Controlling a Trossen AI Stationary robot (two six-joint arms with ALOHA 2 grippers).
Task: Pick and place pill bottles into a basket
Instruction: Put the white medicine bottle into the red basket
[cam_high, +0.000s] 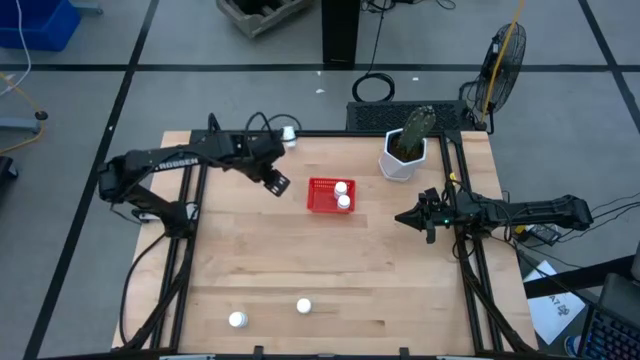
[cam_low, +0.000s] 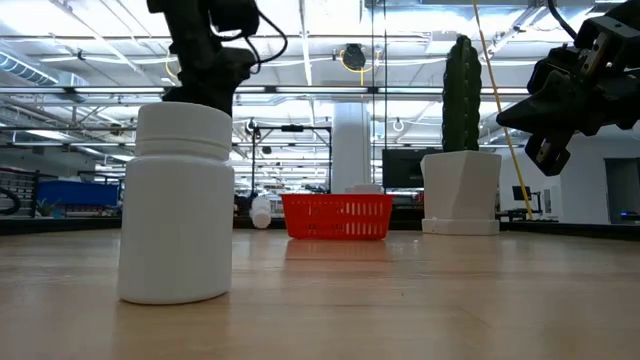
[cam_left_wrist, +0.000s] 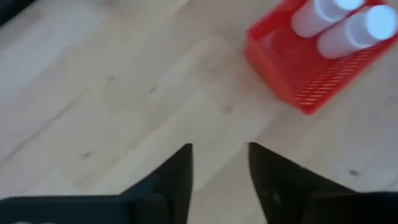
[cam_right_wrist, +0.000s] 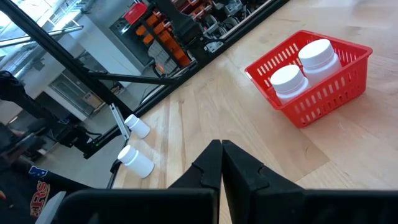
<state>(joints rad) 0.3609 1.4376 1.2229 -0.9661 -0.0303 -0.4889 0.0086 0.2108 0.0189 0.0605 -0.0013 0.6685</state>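
Basket (cam_high: 329, 196) red w/ mesh sides, two white-capped pill bottles (cam_high: 342, 194) inside; left end effector (cam_high: 277, 184) apart; right end effector (cam_high: 403, 216) together

Left gripper (cam_high: 279, 184) hovering toward the tabletop's far left, jaws parted, empty. Right gripper (cam_high: 404, 216) poised by the right edge, jaws closed.

Two white-capped pill bottles (cam_right_wrist: 303, 67) are standing upright inside the red basket (cam_right_wrist: 323, 99) on the wooden worktop (cam_right_wrist: 236, 118), while the right gripper (cam_right_wrist: 222, 163) is hanging nearby, fingers pressed together.
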